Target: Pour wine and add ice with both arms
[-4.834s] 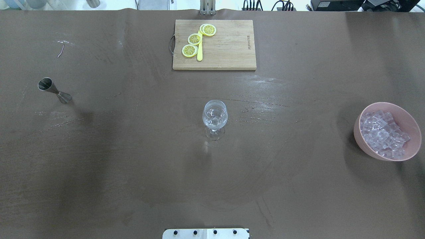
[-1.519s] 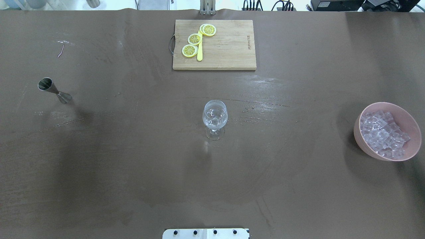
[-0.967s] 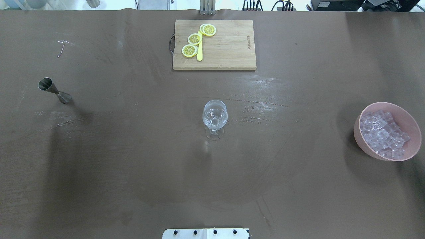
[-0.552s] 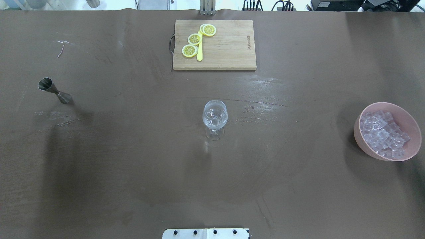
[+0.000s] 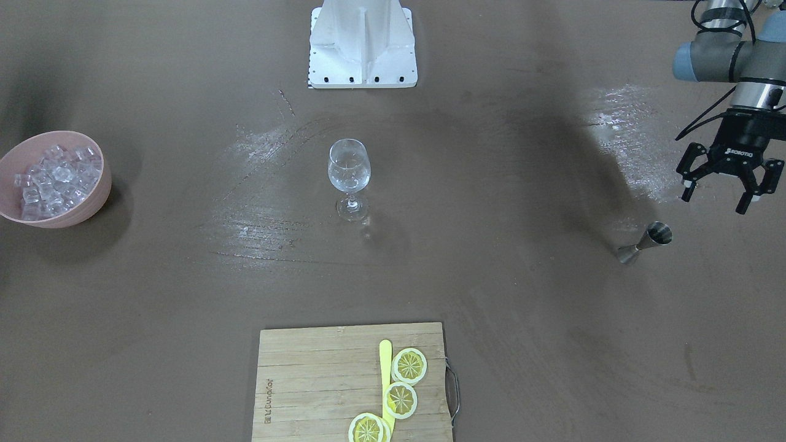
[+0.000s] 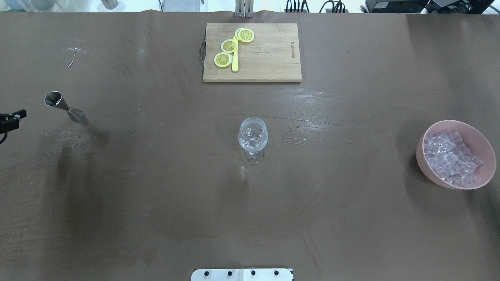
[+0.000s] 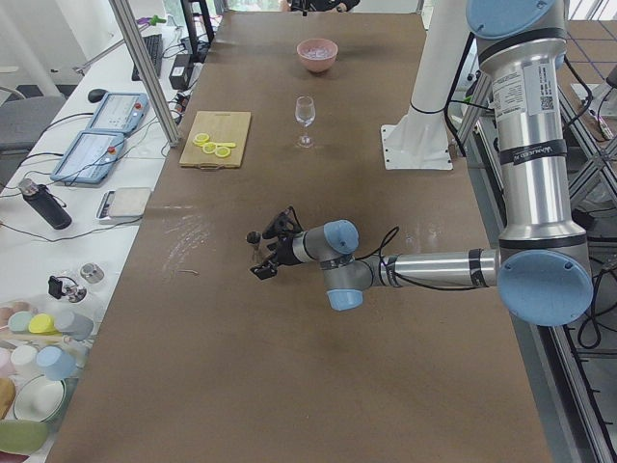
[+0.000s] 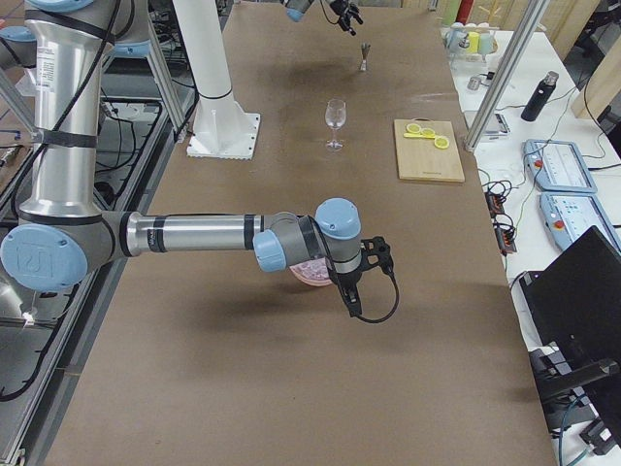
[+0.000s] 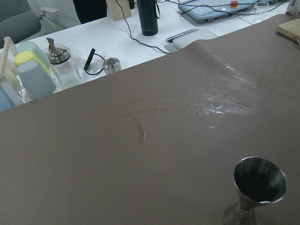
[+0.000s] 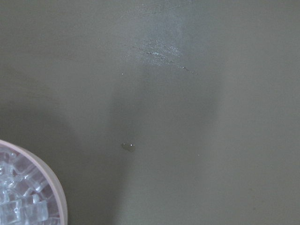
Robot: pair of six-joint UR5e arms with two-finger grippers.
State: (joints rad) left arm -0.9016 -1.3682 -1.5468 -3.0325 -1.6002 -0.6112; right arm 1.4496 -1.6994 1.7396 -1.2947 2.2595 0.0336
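Hovering with fingers spread, the left gripper (image 5: 715,201) is seen near the jigger (image 5: 646,241), not touching it. The right gripper is open. The ice (image 5: 54,181) is heaped in the pink bowl (image 5: 92,207). The wine glass (image 5: 349,167) looks wineless, so pouring and icing are both judged undone.

cutting board (image 6: 269,58), lemon slices (image 6: 229,46), white pedestal (image 5: 362,37)

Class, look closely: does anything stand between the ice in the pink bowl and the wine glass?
Nothing visible does. Only brown table lies between the ice in its pink bowl and the wine glass; the cutting board sits farther back.
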